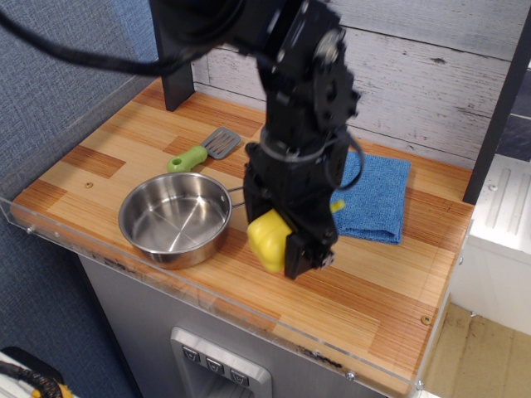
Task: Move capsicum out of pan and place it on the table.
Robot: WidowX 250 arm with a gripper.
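- In the single overhead-angled view, my black gripper point(278, 245) is clamped on the glossy yellow toy capsicum point(267, 239), its dark fingers pressing the capsicum from the sides.
- The capsicum sits at the lower end of my gripper, low over the wooden counter of light and reddish-brown plank strips point(348, 290); I cannot tell whether its underside touches the wood or hangs just above it.
- The capsicum is outside the small round shiny stainless-steel pan point(174, 218), just beside the pan's right rim and toward the counter's front edge.
- The pan stands upright on the counter, its bowl showing only bare metal and reflections. Its thin wire-loop handle points right and runs behind my arm, so most of it is hidden.
- My arm point(303, 108) comes down from the upper part of the view, bulky and black, with dark cables looping off to the left.
- A folded blue cloth point(377, 203) lies flat on the counter behind and to the right of my gripper; my arm covers its left edge.
- A grey spatula with a green handle point(203, 151) lies on the counter behind the pan, near it but apart from it.
- A clear acrylic rim point(166, 278) runs along the counter's front and left edges.
- A pale weathered plank wall point(431, 75) stands behind the counter.
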